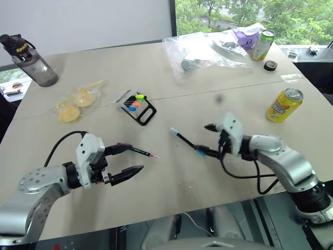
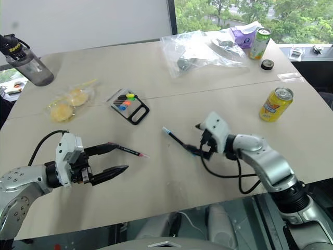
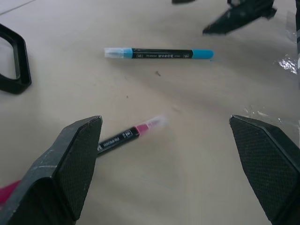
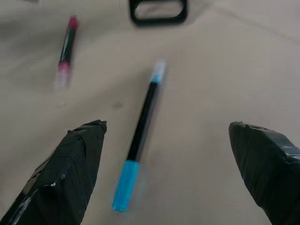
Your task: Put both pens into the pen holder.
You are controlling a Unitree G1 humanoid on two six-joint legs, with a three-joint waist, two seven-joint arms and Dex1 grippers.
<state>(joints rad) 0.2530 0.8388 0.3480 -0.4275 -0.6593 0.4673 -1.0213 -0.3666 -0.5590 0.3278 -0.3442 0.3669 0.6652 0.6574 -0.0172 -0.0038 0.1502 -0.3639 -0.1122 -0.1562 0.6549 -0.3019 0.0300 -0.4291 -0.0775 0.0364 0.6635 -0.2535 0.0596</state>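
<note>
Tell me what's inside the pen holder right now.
The pen holder shows small yellow, orange, green and blue bits at one end; its looped end is open to the table. No pen is in it. Anything beneath those bits is hidden.

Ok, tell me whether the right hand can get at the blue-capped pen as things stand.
Probably yes. The right hand is open, and the blue-capped pen lies flat on the bare table between its fingers, with nothing over it. The pink pen lies well apart.

Bright daylight, blurred right wrist view
</note>
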